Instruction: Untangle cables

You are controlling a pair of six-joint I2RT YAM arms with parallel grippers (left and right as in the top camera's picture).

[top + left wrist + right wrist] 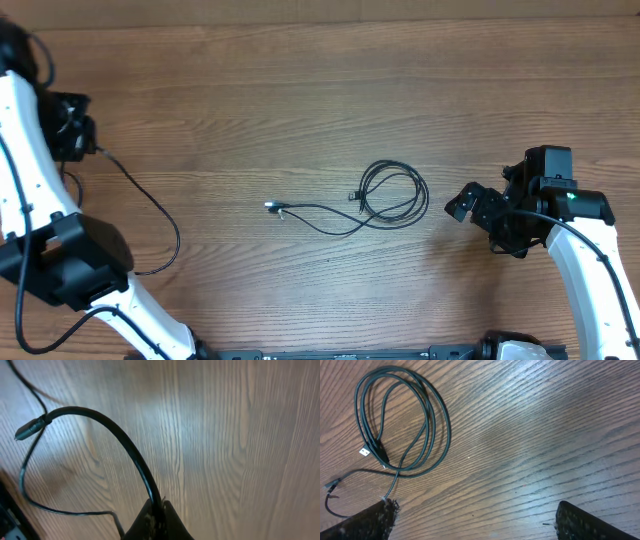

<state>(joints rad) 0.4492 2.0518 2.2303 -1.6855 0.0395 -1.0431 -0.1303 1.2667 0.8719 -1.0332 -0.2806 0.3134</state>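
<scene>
Cables vs. grippers: one held, one loose.
We found the left gripper (155, 519) clamped shut on one cable (115, 435), which arched from its fingertips to a plug end and trailed across the table (300, 90). The right gripper (475, 520) stood wide apart, holding nothing. The coiled cable (379, 451) lay near it, untouched, toward the table's middle.

You have the coiled cable (393, 192) on the table (300, 90) just right of centre, its tail running left. The right gripper (475, 505) sits near its right side; the second cable (177, 232) lies far left, pinched in the left gripper (156, 520).
</scene>
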